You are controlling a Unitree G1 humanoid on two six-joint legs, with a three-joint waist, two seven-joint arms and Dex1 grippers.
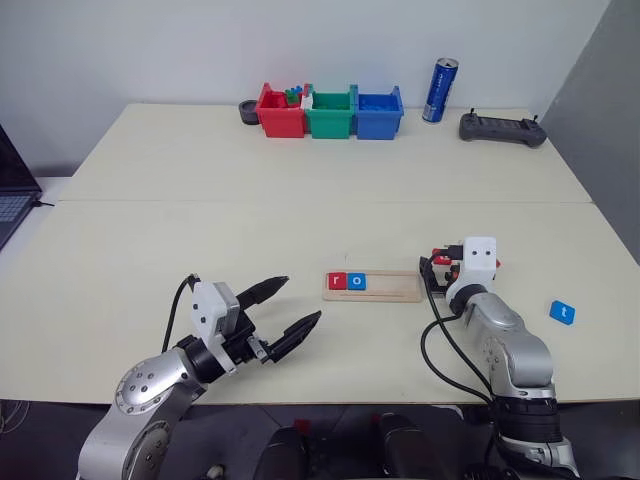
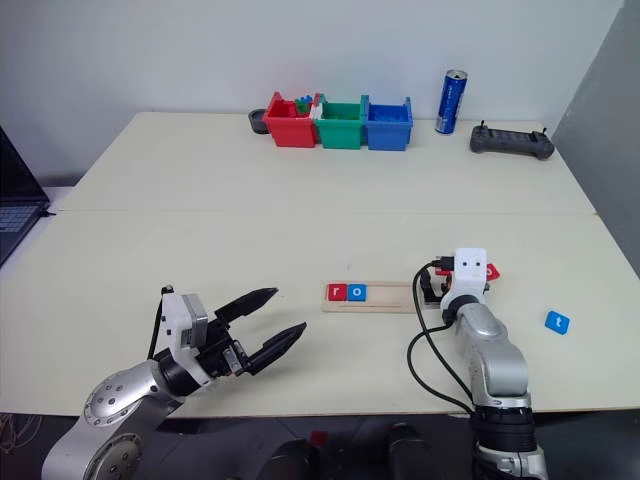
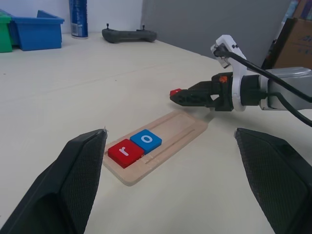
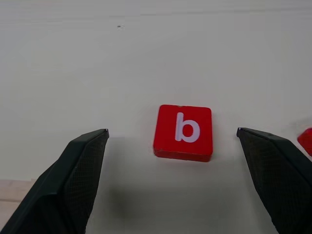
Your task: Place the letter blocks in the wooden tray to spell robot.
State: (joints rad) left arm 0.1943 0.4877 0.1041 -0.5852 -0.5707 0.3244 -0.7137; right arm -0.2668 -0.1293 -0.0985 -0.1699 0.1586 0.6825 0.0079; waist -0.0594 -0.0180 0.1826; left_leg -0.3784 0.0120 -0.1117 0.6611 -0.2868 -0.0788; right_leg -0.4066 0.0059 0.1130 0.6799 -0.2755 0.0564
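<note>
A: Pale surface [image 1: 200, 240] first — you've got bins, a can and a controller at the far edge, none of it yours to move. What matters sits near you.

B: And the wooden tray [image 1: 395, 287]?

A: Between your two arms, with red r [image 1: 337, 282] and blue o [image 1: 357, 282] seated at its left end. Three slots are bare, so I'd call you two of five done.

B: What's left?

A: Red b [image 4: 183, 131] lies flat just ahead of your right tool [image 4: 170, 146], whose fingers stand wide on either side of it, not touching. Blue t [image 1: 562, 312] waits well off to the right. A red corner beside b may be the second o; you can't tell yet. Your left tool [image 1: 280, 310] hangs wide and empty.
</note>
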